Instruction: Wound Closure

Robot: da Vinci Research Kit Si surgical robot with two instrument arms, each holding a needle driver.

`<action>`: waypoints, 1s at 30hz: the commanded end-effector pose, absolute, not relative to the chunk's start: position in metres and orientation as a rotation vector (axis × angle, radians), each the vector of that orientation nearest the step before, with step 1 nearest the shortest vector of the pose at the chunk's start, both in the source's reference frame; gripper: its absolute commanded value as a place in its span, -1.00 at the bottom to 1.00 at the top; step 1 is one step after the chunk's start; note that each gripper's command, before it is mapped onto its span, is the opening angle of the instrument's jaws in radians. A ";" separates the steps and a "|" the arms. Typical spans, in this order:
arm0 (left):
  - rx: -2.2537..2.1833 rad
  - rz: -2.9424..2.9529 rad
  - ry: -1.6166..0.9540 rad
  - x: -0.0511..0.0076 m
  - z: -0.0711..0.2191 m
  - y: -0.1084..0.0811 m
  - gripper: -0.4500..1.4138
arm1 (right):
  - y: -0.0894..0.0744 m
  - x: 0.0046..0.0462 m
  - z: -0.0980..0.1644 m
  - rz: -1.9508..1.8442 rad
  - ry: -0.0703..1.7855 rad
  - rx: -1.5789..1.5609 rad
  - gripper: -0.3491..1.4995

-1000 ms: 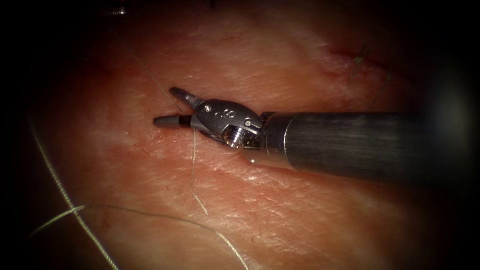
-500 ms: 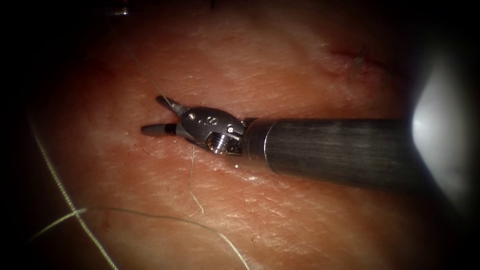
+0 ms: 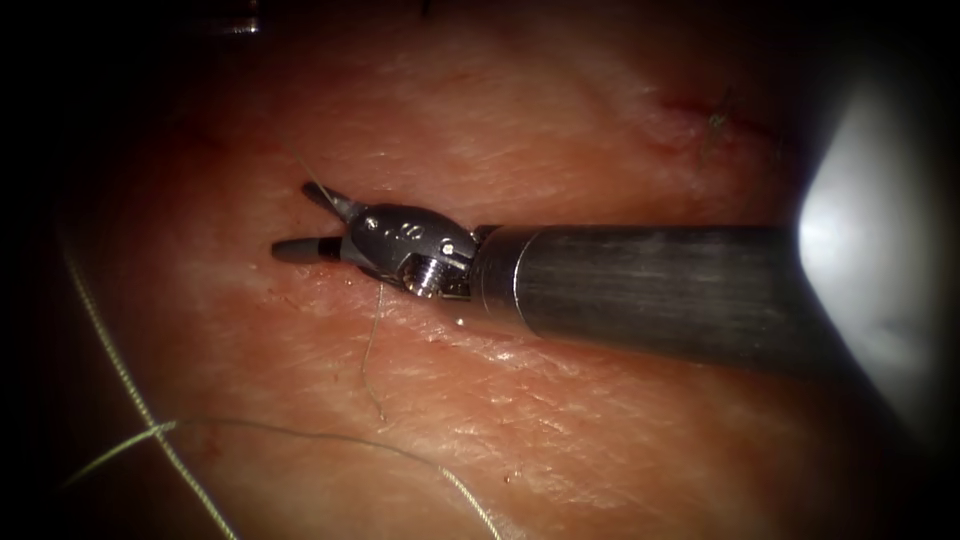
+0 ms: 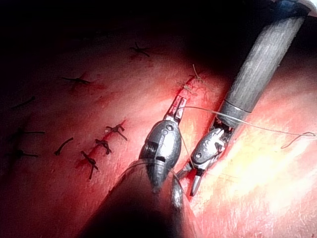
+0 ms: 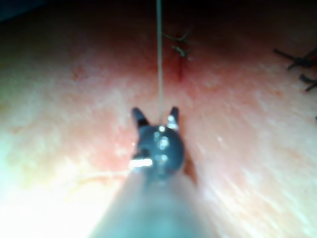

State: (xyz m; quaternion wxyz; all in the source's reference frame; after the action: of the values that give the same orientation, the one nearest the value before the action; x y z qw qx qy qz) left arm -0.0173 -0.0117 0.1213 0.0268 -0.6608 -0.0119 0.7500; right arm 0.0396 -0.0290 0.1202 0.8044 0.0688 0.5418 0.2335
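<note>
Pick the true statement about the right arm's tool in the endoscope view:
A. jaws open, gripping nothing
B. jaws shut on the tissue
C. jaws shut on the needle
A: the right tool has its jaws spread in a V over the tissue, with nothing gripped between them.

Endoscope above and in front, wrist views close along each shaft, all sharing the tissue (image 3: 560, 130)

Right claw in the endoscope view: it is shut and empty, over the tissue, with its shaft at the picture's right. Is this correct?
Not quite. The right claw is open, not shut: the endoscope view shows its two jaws spread apart. The rest holds: it is empty, over the tissue, with its shaft at the picture's right.
</note>
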 end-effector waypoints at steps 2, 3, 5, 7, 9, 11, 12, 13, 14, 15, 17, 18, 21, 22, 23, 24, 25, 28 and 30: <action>-2.043 2.316 -0.038 -0.0177 0.122 -0.012 -1.00 | -0.029 0.0402 0.121 0.454 1.188 0.164 -0.22; -2.043 2.316 -0.038 -0.0177 0.122 -0.012 -1.00 | -0.029 0.0402 0.121 0.435 1.203 0.171 -0.75; -2.042 2.316 -0.038 -0.0177 0.122 -0.012 -1.00 | -0.029 0.0402 0.121 0.430 1.212 0.166 -1.00; -2.046 2.317 -0.036 -0.0176 0.121 -0.012 -1.00 | -0.029 0.0401 0.120 0.431 1.221 0.156 -1.00; -2.051 2.319 -0.035 -0.0173 0.121 -0.011 -1.00 | -0.029 0.0398 0.120 0.437 1.217 0.153 -1.00; -2.056 2.317 -0.043 -0.0168 0.121 -0.011 -1.00 | -0.028 0.0393 0.120 0.443 1.218 0.162 -1.00; -2.061 2.322 -0.044 -0.0164 0.121 -0.011 -1.00 | -0.028 0.0389 0.119 0.453 1.220 0.162 -1.00; -2.058 2.320 -0.042 -0.0161 0.121 -0.011 -1.00 | -0.028 0.0385 0.119 0.458 1.227 0.160 -1.00; -2.053 2.317 -0.037 -0.0155 0.121 -0.011 -1.00 | -0.028 0.0381 0.119 0.462 1.242 0.158 -1.00; -2.046 2.317 -0.033 -0.0151 0.121 -0.011 -1.00 | -0.028 0.0375 0.118 0.470 1.270 0.152 -1.00; -2.029 2.325 -0.015 -0.0142 0.121 -0.010 -1.00 | -0.028 0.0363 0.118 0.476 1.310 0.148 -0.84; -2.017 2.327 -0.007 -0.0138 0.121 -0.010 -1.00 | -0.028 0.0354 0.117 0.479 1.320 0.147 -0.11; -1.991 2.330 0.014 -0.0125 0.121 -0.010 -1.00 | -0.029 0.0326 0.116 0.484 1.313 0.142 0.63; -1.975 2.338 0.023 -0.0121 0.122 -0.009 -1.00 | -0.029 0.0317 0.115 0.485 1.310 0.142 0.65; -1.957 2.346 0.033 -0.0116 0.122 -0.009 -1.00 | -0.030 0.0308 0.115 0.488 1.304 0.138 0.69; -1.931 2.358 0.048 -0.0111 0.123 -0.009 -1.00 | -0.030 0.0295 0.114 0.494 1.296 0.132 0.73; -1.915 2.366 0.058 -0.0106 0.123 -0.008 -1.00 | -0.030 0.0286 0.114 0.498 1.298 0.129 0.74; -1.879 2.389 0.087 -0.0092 0.125 -0.008 -1.00 | -0.031 0.0259 0.113 0.515 1.309 0.114 0.74; -1.861 2.403 0.108 -0.0083 0.127 -0.008 -1.00 | -0.032 0.0247 0.112 0.521 1.303 0.107 0.74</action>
State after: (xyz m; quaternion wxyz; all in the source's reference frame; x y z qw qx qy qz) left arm -0.0075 -0.0083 0.1265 0.0533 -0.6085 0.0368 0.7909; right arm 0.0242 -0.0316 0.1116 0.7629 0.0475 0.5985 0.2398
